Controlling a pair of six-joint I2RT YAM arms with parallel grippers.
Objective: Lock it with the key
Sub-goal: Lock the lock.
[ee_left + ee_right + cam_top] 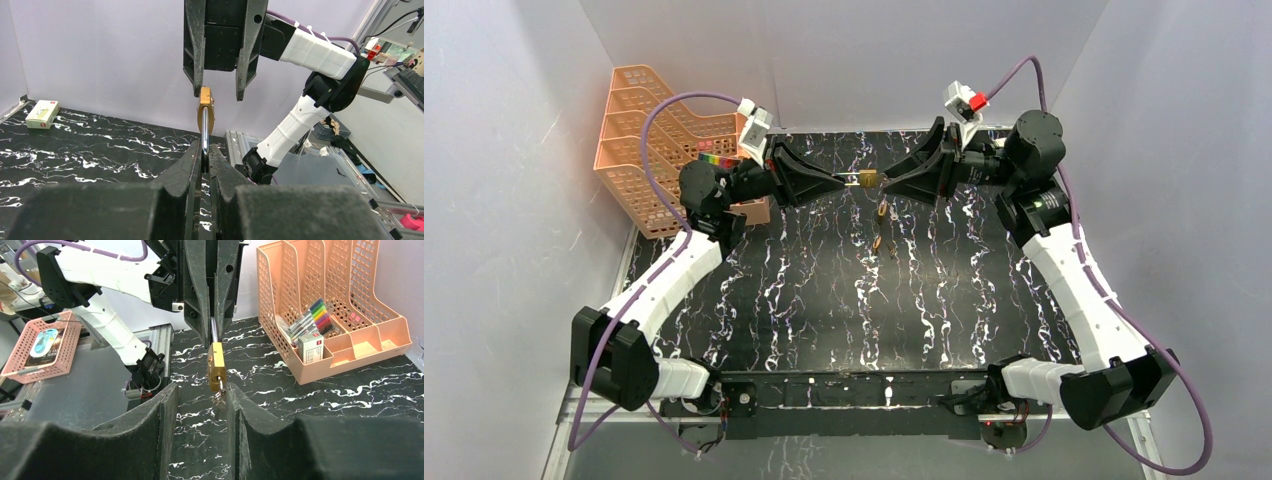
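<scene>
Above the far half of the black marbled surface (824, 300), the two arms meet tip to tip with a brass padlock (868, 178) held in mid-air between them. The left tool (202, 152) is clenched on the padlock's steel shackle. The right tool (201, 387) faces it with jaws apart, one on each side of the key end sticking out of the lock, a gap showing at one side at least. Keys (880, 228) dangle beneath the padlock. Beyond, at the far left corner, stands a peach organiser (350, 305) holding coloured pens (312, 317).
</scene>
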